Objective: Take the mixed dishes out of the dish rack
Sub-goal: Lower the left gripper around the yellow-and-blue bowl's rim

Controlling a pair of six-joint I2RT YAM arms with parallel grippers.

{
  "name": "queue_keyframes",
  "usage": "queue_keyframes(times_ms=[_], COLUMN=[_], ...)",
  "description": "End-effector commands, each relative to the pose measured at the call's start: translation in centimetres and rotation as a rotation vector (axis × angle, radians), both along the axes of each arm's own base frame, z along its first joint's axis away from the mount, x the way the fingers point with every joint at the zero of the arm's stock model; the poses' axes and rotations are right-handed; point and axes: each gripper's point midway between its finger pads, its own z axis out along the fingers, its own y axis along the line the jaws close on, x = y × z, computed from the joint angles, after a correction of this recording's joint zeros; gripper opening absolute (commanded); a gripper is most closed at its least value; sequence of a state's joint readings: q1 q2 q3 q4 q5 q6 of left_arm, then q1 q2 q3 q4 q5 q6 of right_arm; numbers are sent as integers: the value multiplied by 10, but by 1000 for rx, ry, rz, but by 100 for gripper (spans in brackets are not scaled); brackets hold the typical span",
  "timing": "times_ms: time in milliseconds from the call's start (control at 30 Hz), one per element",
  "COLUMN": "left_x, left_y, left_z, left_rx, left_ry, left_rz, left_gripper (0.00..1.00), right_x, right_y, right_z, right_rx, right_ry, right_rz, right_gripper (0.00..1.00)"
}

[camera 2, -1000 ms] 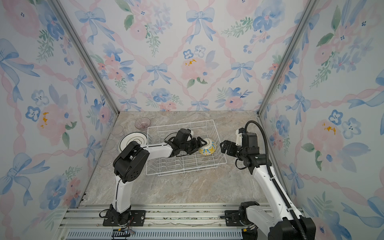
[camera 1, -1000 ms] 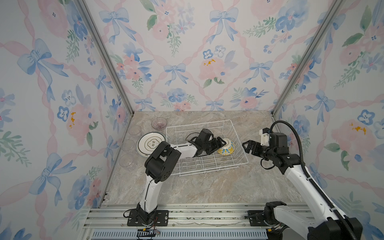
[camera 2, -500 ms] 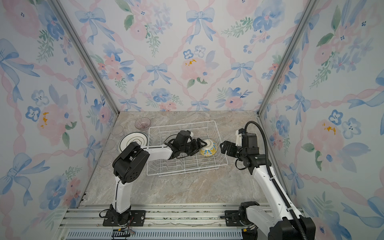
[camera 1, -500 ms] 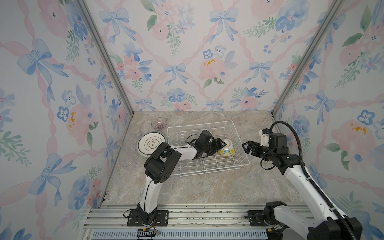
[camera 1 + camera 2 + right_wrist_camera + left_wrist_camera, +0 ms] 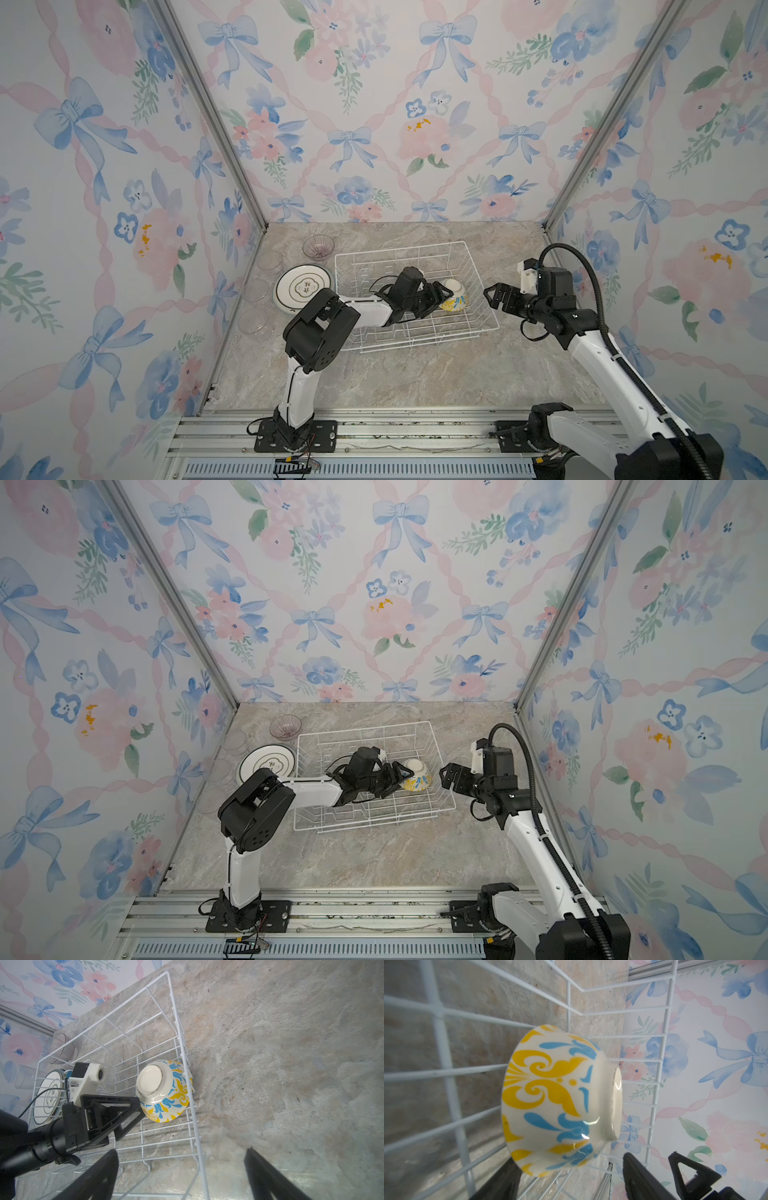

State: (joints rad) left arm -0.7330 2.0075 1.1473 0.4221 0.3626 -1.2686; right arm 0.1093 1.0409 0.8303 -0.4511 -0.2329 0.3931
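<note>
Marble counter (image 5: 374, 374) — left end effector (image 5: 442, 296) straddles upturned floral bowl (image 5: 454, 294), contact unclear; right end effector (image 5: 492, 294) agape, empty.

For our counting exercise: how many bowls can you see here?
2. The floral bowl lies upside down inside the rack; the striped bowl stands on the table beyond the rack's far left corner. None seems hidden.

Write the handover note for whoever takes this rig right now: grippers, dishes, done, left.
Left gripper: jaws apart around the upside-down yellow-blue floral bowl, no firm grip visible.
Right gripper: open, empty, just outside the dish rack.
Done: plate stack, grey-striped bowl and clear glasses sit on the table left of the rack.
Left: the floral bowl, the only dish in the rack.
</note>
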Motion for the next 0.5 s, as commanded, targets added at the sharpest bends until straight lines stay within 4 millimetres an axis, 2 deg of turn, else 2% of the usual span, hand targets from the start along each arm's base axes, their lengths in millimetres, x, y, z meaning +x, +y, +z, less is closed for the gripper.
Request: queue_keyframes(times_ms=[0, 333, 467], left_x=[8, 20, 25], left_y=[-9, 4, 8], left_z=[28, 5, 7], left_rx=[-82, -31, -10], left_ry=[-68, -53, -89], left_rz=[16, 103, 131], left_gripper=[75, 70, 69], right_x=[0, -2, -2], right_y=[-1, -3, -3], right_z=[-3, -2, -2], right_rx=[7, -2, -6], right_ry=[6, 5, 5], right_rz=[-1, -1, 2], right_gripper=[97, 97, 97])
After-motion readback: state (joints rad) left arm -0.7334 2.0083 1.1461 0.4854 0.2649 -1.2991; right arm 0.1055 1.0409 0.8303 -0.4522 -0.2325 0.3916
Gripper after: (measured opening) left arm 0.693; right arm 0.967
